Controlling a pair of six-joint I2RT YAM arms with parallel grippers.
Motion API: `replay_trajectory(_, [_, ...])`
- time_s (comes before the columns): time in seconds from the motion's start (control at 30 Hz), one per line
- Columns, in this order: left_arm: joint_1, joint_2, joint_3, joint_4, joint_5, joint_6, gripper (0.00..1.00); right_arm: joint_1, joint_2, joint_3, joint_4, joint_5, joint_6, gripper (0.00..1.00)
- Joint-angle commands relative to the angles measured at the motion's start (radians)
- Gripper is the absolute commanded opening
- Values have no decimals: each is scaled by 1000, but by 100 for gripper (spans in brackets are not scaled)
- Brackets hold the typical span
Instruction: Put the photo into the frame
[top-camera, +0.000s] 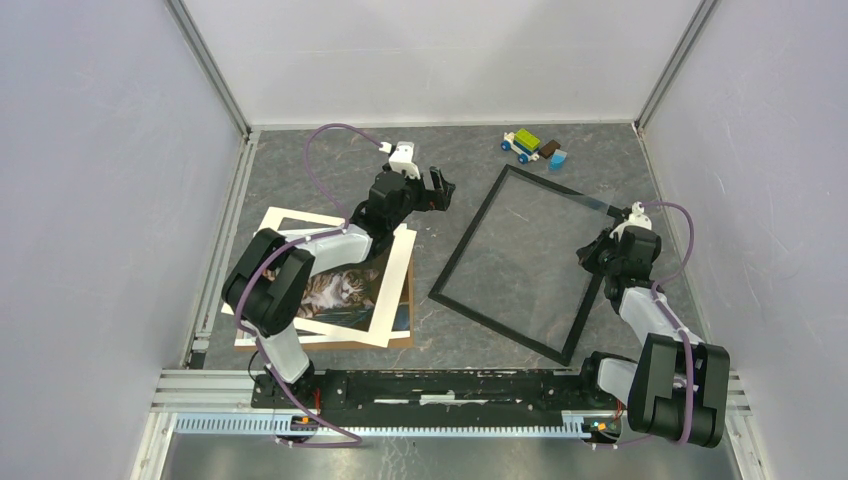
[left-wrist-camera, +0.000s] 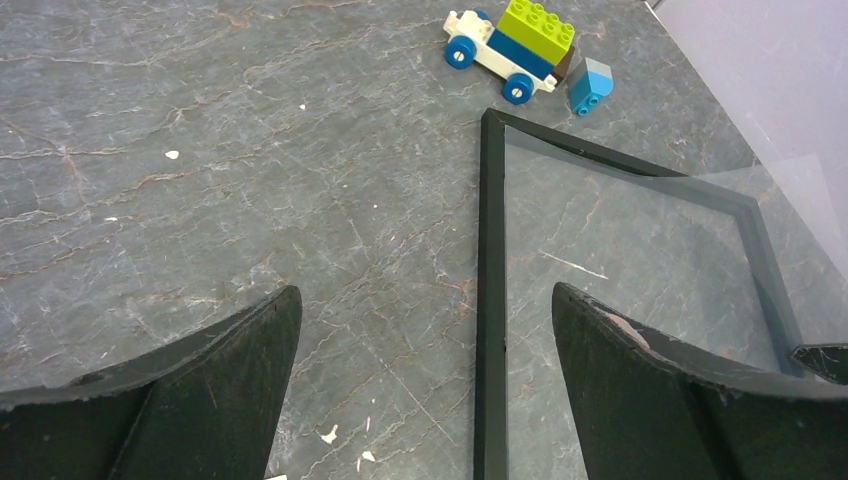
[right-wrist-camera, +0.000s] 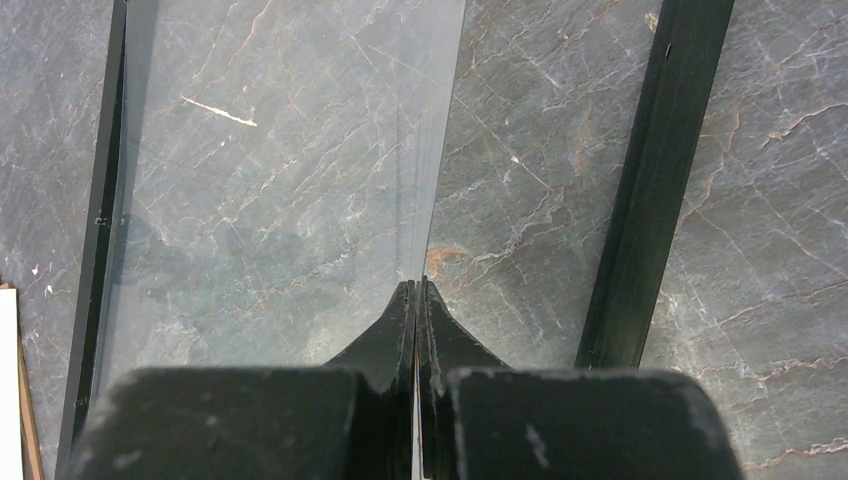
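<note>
The photo (top-camera: 345, 288), a cat print with a white border, lies face up on the brown backing board (top-camera: 408, 318) at the left, partly under my left arm. The black frame (top-camera: 498, 328) lies flat at the centre right. My left gripper (top-camera: 440, 188) is open and empty, hovering past the photo near the frame's left rail (left-wrist-camera: 490, 300); its jaws (left-wrist-camera: 425, 300) stand wide apart. My right gripper (top-camera: 597, 252) is shut on the edge of a clear sheet (right-wrist-camera: 280, 150), holding it tilted up over the frame's inside; the right rail (right-wrist-camera: 650, 180) lies beside it.
A toy brick car (top-camera: 528, 146) with a loose blue brick (left-wrist-camera: 590, 85) sits at the back beyond the frame's far corner. Grey walls close in the marbled table on three sides. The arms' base rail (top-camera: 450, 385) runs along the near edge.
</note>
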Motion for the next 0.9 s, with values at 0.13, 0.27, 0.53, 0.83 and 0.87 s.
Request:
replay_trajectory(0.13, [1,7,35,32,11,-23,100,1,-22,31,-47,8,-5,0])
replay_trajectory(0.27, [1,8,37,33,12,-24,100,1,-25,29,-46,11,-6,0])
replay_trajectory(0.53, [2,9,35,34,13,-25,100,0,-6,15,-4,-5,4,0])
replay_trajectory(0.83, [1,2,31,36,12,-27,100,0,0,21,17,-14,18,22])
replay_trajectory(0.87, [1,1,29,38,13,-27,100,1,2,27,10,-11,17,25])
